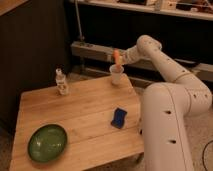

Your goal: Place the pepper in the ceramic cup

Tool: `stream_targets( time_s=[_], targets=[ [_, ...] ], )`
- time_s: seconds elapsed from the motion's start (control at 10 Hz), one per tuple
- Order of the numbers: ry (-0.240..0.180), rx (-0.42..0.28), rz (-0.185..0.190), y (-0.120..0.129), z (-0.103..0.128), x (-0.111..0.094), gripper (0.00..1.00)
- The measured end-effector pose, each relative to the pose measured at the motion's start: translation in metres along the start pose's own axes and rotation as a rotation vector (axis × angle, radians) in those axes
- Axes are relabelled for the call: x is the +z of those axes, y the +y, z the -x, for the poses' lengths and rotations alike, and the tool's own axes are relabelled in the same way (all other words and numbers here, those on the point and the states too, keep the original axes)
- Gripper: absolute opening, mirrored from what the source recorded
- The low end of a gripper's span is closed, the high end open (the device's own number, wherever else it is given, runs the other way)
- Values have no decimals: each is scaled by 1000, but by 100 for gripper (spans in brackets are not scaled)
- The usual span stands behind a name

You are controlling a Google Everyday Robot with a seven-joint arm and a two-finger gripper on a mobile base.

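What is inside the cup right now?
The pepper stands upright over the mouth of the cup, beside the gripper, its lower end about at the rim. The cup's wall hides its inside, so anything deeper in cannot be seen.

The arm (167, 67) is white and rounded, thick smooth tube segments with small dark dots; its gripper (121, 59) sits just above the ceramic cup (116, 76).

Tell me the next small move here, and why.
Probably close the gripper. It sits at the pepper, which stands upright right over the ceramic cup, lower end about at the rim; a short descent should then seat it inside.
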Motion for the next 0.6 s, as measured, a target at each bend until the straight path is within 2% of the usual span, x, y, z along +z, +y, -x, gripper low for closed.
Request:
stream_targets(
  time_s=[0.6],
  targets=[
    [70,-62,16,-3,0,0,11]
  ],
)
